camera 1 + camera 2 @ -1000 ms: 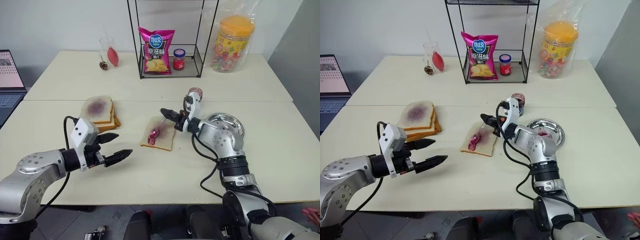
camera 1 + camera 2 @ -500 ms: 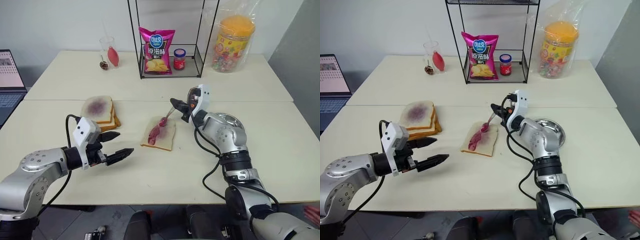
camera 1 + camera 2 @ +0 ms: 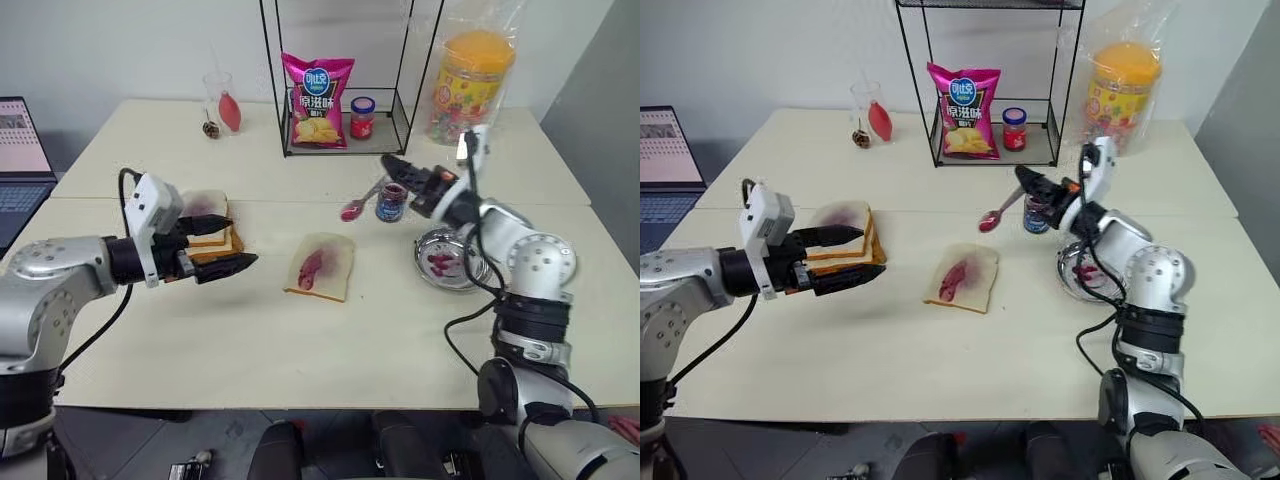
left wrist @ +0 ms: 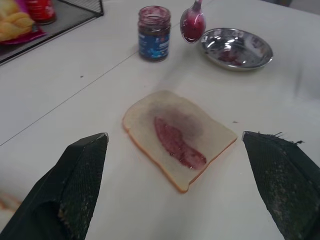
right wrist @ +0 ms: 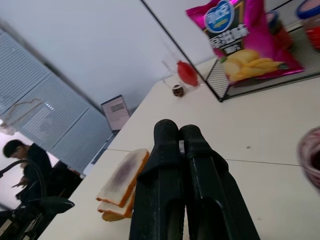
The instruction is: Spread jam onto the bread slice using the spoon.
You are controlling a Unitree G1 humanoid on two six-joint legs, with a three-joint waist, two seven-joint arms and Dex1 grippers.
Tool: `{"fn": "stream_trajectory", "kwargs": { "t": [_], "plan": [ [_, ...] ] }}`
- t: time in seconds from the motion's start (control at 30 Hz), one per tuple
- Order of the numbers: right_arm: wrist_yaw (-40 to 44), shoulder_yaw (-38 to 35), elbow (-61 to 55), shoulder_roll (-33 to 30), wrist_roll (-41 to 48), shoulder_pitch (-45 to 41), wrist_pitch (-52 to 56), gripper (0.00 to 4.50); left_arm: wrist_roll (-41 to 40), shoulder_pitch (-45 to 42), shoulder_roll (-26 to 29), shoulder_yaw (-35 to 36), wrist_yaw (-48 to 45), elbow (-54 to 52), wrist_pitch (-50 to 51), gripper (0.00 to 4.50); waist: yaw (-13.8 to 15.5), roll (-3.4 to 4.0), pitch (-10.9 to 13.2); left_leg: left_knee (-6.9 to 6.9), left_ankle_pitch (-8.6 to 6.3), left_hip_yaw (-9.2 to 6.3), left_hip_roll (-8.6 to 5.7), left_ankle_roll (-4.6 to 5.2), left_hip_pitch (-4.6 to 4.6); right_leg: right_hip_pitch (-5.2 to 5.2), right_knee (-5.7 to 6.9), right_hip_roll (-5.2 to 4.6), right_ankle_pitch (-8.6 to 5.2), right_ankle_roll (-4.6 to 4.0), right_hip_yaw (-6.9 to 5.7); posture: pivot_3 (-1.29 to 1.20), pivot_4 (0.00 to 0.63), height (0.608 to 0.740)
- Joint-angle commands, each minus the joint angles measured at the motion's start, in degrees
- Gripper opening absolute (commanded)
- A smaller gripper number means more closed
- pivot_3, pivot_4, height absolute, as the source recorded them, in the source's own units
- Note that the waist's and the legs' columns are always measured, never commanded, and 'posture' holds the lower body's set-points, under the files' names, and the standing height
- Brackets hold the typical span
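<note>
A: Left to right. Far left edge?
B: Laptop (image 3: 18,150) at 9 o'clock of the table (image 3: 300,340). Next, left gripper (image 3: 222,245), fingers (image 4: 75,185) spread wide, nothing between them. It hangs in front of the bread stack (image 3: 205,232), whose top is stained purple.

A: Where's the bread relative to those fingers?
B: Bread slice (image 3: 320,266) lies flat on the table at about 3 o'clock of the left gripper, well apart, no contact. In the left wrist view it sits between the two spread fingers but farther off. Purple-red jam streak along its middle.

A: Back of the table?
B: Glass (image 3: 215,98) with a red thing in it at 11 o'clock. Wire rack (image 3: 335,75) at 12, holding a chip bag (image 3: 318,88) and a blue-lidded jar (image 3: 362,117).

A: Spoon?
B: Spoon (image 3: 358,203) is in the air, above the table, at 1 o'clock of the slice, not touching it. Bowl smeared purple-red, tilted down toward the slice. Handle runs to the right gripper (image 3: 392,163); right fingers (image 5: 172,165) pressed together, pinching the handle.

A: Jam?
B: Jam jar (image 3: 391,201), open, blue label, just beside the spoon at its 3 o'clock. Touching or not, can't tell.

A: Further right?
B: Steel dish (image 3: 447,262) with purple smears at 4 o'clock of the jar. Candy tub (image 3: 470,80) in a clear bag at 1 o'clock of the table.
</note>
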Motion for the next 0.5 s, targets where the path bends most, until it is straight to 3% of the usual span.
{"fn": "stream_trajectory", "kwargs": {
  "t": [0.03,0.3,0.5],
  "plan": [
    [-4.72,-6.73,-7.35,-5.14,2.72,2.59,0.72,0.02,2.36,-9.07,-2.75,-7.04,-4.11,2.45,-2.67,4.5,0.32,0.01,0.0,0.0,0.0,-0.03,-0.01,0.0,-0.02,-0.01,0.0,0.0,0.0,0.01,-0.04,0.0,0.15,0.74],
    [-9.46,-14.1,-8.74,-8.63,1.21,13.74,-4.23,0.02,13.47,-17.46,-12.71,-21.99,-9.34,9.95,-13.85,4.5,0.46,0.02,0.0,-0.01,0.0,0.13,-0.02,0.0,0.02,-0.04,0.03,0.04,0.02,-0.02,0.19,0.0,0.15,0.74],
    [-9.25,-16.64,-4.38,-7.04,2.22,18.83,-8.9,0.02,16.58,-21.12,-19.2,-24.86,-11.05,14.89,-17.86,4.5,0.63,0.03,-0.01,0.02,0.0,0.14,-0.04,0.01,0.07,0.02,0.07,0.04,-0.01,0.06,0.22,0.0,0.15,0.74]
  ]
}}
